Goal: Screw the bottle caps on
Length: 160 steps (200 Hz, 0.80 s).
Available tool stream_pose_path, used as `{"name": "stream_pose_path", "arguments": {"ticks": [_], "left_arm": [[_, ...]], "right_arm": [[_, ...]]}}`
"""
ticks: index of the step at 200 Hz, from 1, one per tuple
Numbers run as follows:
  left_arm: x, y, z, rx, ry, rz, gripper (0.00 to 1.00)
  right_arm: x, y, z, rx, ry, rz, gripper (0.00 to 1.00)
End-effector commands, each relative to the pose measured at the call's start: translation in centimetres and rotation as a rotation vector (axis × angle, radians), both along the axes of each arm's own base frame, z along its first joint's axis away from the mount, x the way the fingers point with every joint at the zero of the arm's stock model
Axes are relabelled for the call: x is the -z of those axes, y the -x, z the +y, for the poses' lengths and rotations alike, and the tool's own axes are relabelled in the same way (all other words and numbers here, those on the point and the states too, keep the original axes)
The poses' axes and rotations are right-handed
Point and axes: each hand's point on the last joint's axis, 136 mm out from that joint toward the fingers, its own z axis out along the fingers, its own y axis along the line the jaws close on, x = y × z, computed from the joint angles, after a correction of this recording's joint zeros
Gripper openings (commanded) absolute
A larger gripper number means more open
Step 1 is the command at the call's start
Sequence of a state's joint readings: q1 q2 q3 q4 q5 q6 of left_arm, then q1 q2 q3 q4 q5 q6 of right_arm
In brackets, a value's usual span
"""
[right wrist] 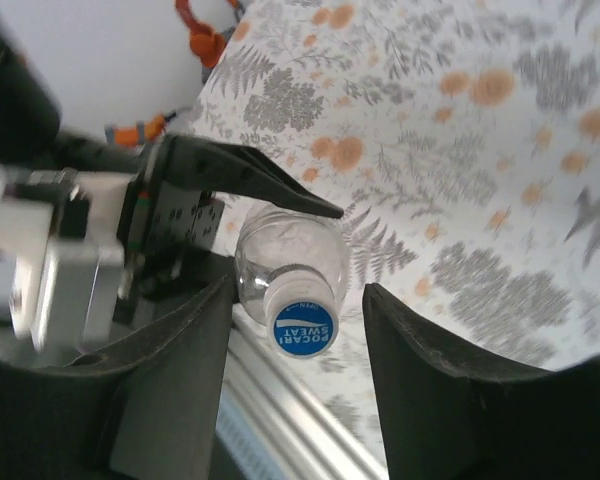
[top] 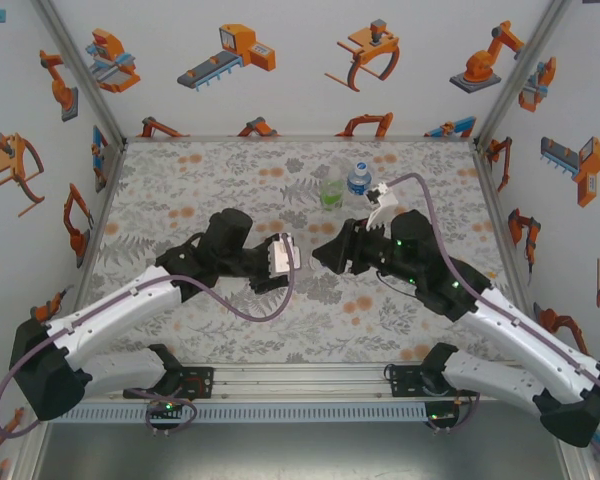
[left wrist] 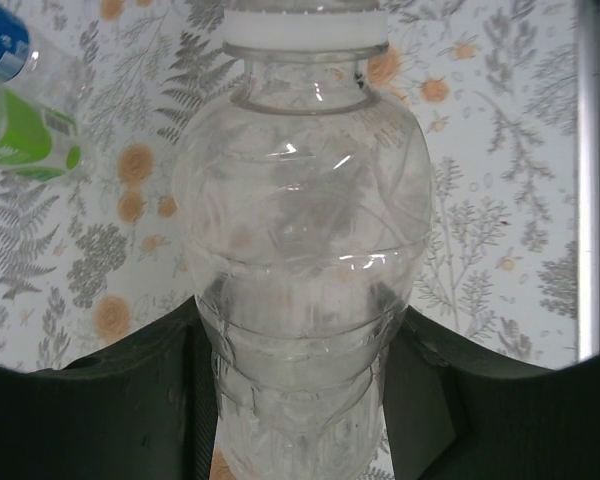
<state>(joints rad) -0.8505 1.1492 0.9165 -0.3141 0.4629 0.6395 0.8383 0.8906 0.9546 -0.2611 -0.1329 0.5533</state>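
My left gripper [left wrist: 300, 400] is shut on the body of the colourless bottle [left wrist: 300, 230], its fingers [left wrist: 100, 410] pressing both sides. A white cap [left wrist: 305, 25] sits on the bottle's neck. In the right wrist view that cap [right wrist: 305, 320] has a blue printed top and faces the camera. My right gripper [right wrist: 300, 350] is open around it, and neither finger touches it. In the top view the two grippers, left [top: 302, 255] and right [top: 322, 255], meet nose to nose at mid-table. The green-tinted bottle [top: 331, 193] and the blue-labelled bottle [top: 358, 180] stand behind them.
The floral mat [top: 210, 185] covers the table inside white walls with orange robot stickers. A metal rail [top: 300, 378] runs along the near edge. The green-tinted bottle [left wrist: 25, 135] and the blue-labelled bottle [left wrist: 0, 45] also appear at the left wrist view's upper left.
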Motion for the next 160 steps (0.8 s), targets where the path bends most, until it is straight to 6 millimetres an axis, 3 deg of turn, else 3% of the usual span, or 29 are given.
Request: {"name": "stream_pose_path", "arguments": {"ticks": [1,31,70,106,160], "left_arm": [[-0.7,2.9,0.0,0.115,0.001,0.110,0.00],[-1.3,5.1,0.5,0.195,0.008,0.178,0.00],[-1.6,6.6,0.8,0.253,0.000,0.250,0.00],[-2.0,7.2,0.9,0.273,0.010,0.277,0.00],[-2.0,7.3,0.8,0.277,0.009,0.290,0.00]], "right_arm": [[-2.3,3.2,0.9,-0.273,0.146,-0.340,0.52],[-2.7,6.9,1.4,-0.542,0.230,-0.557,0.52],[-3.1,11.8,1.6,-0.870,0.210,-0.801,0.52],[-2.4,12.1,1.9,-0.917,0.203,-0.838,0.52],[-1.2,11.8,2.8,-0.926,0.205,-0.829,0.44]]}}
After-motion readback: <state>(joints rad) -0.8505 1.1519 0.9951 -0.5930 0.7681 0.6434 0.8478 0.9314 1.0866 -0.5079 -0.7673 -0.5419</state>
